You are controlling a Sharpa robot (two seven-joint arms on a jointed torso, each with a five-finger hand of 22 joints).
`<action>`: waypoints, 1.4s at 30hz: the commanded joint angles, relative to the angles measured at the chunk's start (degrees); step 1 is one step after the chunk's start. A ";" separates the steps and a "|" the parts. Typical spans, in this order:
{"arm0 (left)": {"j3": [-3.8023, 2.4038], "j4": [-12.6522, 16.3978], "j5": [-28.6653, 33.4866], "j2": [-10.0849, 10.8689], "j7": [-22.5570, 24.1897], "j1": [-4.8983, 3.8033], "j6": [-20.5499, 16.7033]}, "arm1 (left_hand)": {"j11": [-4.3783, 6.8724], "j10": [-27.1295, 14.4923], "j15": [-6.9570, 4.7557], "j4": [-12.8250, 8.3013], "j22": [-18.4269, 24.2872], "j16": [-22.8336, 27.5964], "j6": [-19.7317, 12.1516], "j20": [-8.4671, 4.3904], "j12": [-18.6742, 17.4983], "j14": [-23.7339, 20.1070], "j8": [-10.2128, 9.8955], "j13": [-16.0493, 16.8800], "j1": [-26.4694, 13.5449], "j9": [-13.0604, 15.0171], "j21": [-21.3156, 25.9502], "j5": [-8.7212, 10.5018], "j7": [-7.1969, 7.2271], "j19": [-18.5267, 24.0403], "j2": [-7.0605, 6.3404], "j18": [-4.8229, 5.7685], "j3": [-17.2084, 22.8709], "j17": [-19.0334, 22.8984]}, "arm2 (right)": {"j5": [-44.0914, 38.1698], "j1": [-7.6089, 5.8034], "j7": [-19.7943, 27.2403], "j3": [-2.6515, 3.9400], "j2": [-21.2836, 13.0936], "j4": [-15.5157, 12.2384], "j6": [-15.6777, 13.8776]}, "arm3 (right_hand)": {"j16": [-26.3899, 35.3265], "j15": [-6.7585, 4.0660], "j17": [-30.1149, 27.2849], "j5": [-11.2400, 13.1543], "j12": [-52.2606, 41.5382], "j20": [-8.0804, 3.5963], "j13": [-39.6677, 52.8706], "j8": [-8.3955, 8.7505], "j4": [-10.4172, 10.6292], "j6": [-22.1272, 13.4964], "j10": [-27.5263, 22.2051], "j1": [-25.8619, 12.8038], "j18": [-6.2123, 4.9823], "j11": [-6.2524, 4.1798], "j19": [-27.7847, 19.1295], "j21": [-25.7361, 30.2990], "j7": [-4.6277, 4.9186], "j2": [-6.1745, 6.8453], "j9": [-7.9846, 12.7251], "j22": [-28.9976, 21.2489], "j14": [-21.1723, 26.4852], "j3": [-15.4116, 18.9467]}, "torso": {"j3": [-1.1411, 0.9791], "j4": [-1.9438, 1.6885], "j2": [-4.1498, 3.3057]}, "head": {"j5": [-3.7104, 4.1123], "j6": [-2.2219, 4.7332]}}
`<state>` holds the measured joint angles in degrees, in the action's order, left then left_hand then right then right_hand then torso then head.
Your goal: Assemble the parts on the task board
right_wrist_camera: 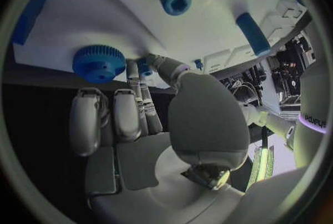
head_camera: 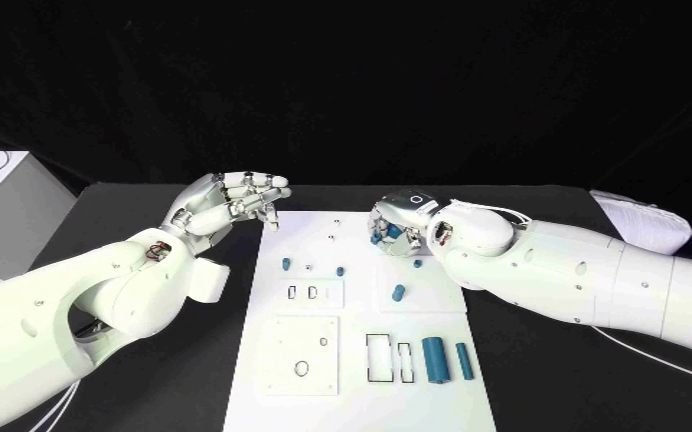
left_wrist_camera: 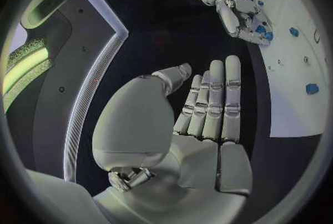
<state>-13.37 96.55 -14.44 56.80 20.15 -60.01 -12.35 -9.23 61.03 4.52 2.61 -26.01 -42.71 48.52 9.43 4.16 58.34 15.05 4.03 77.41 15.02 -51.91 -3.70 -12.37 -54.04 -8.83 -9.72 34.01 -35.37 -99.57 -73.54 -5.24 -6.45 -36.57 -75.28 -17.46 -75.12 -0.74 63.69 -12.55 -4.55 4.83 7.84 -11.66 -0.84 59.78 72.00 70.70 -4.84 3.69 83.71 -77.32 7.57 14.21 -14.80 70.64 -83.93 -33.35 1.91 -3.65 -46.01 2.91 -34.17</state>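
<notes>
Right robot hand (right_wrist_camera: 132, 118) – fingertips beside blue gear (right_wrist_camera: 99, 63) – wrist view.

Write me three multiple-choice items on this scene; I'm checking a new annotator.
1. Where is the left hand?
A. over the task board's middle
B. by the board's far left corner
C. on the board's near right edge

2. What colour is the gear?
A. blue
B. red
C. yellow

3. What does the left hand hold?
A. a gear
B. a peg
C. nothing

Key: 1 B, the left hand hangs beside the task board at its far left corner. 2 A, the gear is blue. 3 C, its palm and fingers are bare.
</notes>
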 commanded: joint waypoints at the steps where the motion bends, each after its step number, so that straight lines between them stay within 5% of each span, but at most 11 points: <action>1: -0.05 0.11 0.32 -0.05 -0.25 0.00 0.51 | 0.11 -0.54 0.04 0.18 -0.07 -0.32 -0.53 0.13 -0.24 -0.37 -0.38 0.00 -0.51 0.07 -0.25 -0.04 -0.67 0.39 0.00 -0.82 0.36 -0.08 | -0.43 0.48 -0.42 -0.35 0.11 -0.28 0.32 | -0.26 -0.46 0.04 -0.50 -0.09 -0.29 0.25 -0.53 0.33 0.72 0.65 0.21 1.19 -0.13 0.52 -0.37 -0.06 -0.92 -0.40 0.20 -1.65 -0.09 | 0.03 -0.04 -0.32 | -0.03 0.17; 9: -0.06 0.02 0.27 -0.04 -0.91 0.00 0.76 | 0.02 -0.88 0.06 -0.21 -0.17 -0.42 -0.78 0.15 -0.27 -0.54 -0.53 -0.01 -0.11 0.07 -0.52 -0.05 -0.79 0.52 -0.01 -0.86 0.72 -0.06 | 1.50 0.55 -2.27 -0.34 -0.11 -1.03 -3.17 | -0.62 -0.90 0.13 -0.59 -0.30 -0.66 1.67 -1.63 0.17 2.14 1.52 1.43 1.21 -0.68 0.49 -0.53 -0.65 -2.35 -1.73 0.54 -1.58 -0.92 | 0.07 0.03 -0.60 | -0.08 0.72; 16: -0.06 -0.13 0.16 -0.02 -1.39 0.00 0.76 | -0.24 -1.35 0.30 -0.19 -0.30 -0.52 -1.12 0.33 -0.23 -0.81 -0.76 0.01 -0.41 0.09 -0.92 0.11 -1.09 0.90 -0.06 -0.81 0.85 0.04 | 3.14 0.56 -5.98 -0.12 0.19 -2.21 -6.20 | -0.68 -1.07 0.03 -0.77 -0.59 -0.81 2.36 -2.05 0.18 2.53 2.04 1.14 1.22 -0.89 0.48 -0.57 -0.86 -1.89 -2.35 0.66 -1.53 -0.59 | 0.05 0.00 -0.84 | -0.15 1.60; 25: -0.07 -0.14 0.12 -0.13 -1.83 0.00 0.86 | -0.28 -1.58 0.32 -0.34 -0.32 -0.53 -1.32 0.37 -0.23 -0.93 -0.87 0.01 -0.28 0.09 -1.02 0.08 -1.15 1.03 -0.07 -0.85 0.95 0.09 | 2.27 0.56 -10.05 0.15 3.40 -0.89 -9.97 | -0.61 -1.10 -0.19 -0.86 -0.56 -0.87 2.67 -2.13 0.29 2.49 1.98 0.90 1.23 -0.92 0.45 -0.57 -0.89 -1.65 -2.67 0.72 -1.46 -0.46 | 0.20 -0.19 -1.18 | 0.24 1.83; 42: -0.14 0.15 -0.20 0.17 -1.94 -0.02 0.87 | -0.30 -1.64 0.33 -0.36 -0.33 -0.54 -1.37 0.38 -0.23 -0.94 -0.90 0.00 -0.26 0.08 -1.05 0.08 -1.17 1.05 -0.06 -0.85 0.97 0.10 | 1.57 0.53 -13.02 0.56 6.89 1.50 -12.68 | -0.69 -1.10 -0.05 -0.80 -0.54 -0.88 2.75 -2.14 0.31 2.47 1.95 0.90 1.25 -0.91 0.46 -0.62 -0.84 -1.67 -2.76 0.83 -1.46 -0.49 | 0.14 -0.15 -1.59 | -0.05 1.89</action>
<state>-13.46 96.51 -14.48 56.96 18.06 -60.01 -12.28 -9.62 59.79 4.72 2.13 -26.25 -42.94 47.50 9.72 4.16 57.72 14.50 4.02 77.41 15.05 -52.71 -3.70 -12.15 -53.33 -8.83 -9.70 34.80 -35.35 -97.14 -73.01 -16.78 -5.93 -29.78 -73.83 -28.41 -75.67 -1.55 63.57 -13.09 -4.98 4.41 10.54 -13.48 -0.89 62.04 73.78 71.94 -4.33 2.84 84.12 -77.76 6.74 12.52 -16.71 71.41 -83.92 -33.83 2.05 -3.76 -47.50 2.92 -32.23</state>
